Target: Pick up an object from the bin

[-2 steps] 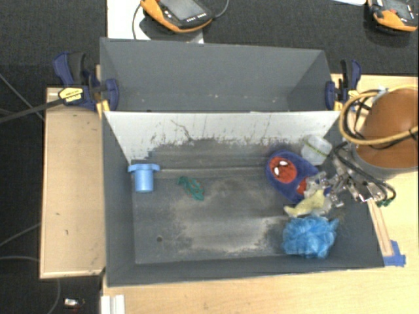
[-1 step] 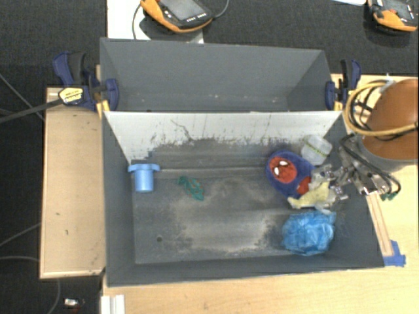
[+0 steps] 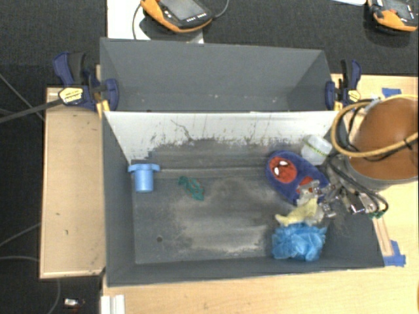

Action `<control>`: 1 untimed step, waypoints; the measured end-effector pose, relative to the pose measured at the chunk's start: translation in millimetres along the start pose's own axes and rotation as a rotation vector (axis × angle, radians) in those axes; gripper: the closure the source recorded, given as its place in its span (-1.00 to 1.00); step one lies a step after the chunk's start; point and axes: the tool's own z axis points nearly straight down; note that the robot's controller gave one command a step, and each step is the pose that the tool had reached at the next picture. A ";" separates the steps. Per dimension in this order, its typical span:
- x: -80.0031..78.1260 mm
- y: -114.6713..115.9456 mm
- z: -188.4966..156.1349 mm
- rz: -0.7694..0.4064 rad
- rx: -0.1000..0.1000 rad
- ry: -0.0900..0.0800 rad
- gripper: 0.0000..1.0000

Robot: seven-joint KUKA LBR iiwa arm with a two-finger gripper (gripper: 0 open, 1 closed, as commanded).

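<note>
Grey metal bin (image 3: 163,241), floor scuffed and mostly bare through the middle. My gripper (image 3: 315,199) comes in from the right and sits low at the bin's right side, in among a small cluster of things. The orange cover (image 3: 386,142) on my wrist hangs over the right rim, with cables (image 3: 344,126) looped round it.

Nearest my tip is a pale yellow crumpled piece (image 3: 298,216), lying just below and left of it, touching or nearly so; I can't say which. Just beside that, toward the near wall, lies a light blue crumpled wad (image 3: 298,242), touching the yellow piece. Up and left of my tip lies a dark blue oval thing with a red round face (image 3: 283,171). A white-green cap (image 3: 315,149) sits by the back wall, near the orange cover.

Whether my jaws are wide or closed I cannot tell, as the tip is lost in clutter. Nothing is visibly held.

Well apart, on the left, a light blue spool (image 3: 143,175) stands against the left wall. A small green scrap (image 3: 192,188) lies near it, toward the middle.
</note>
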 end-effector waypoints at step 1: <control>9.5 -23.1 55.3 0.066 0.012 -0.022 1.00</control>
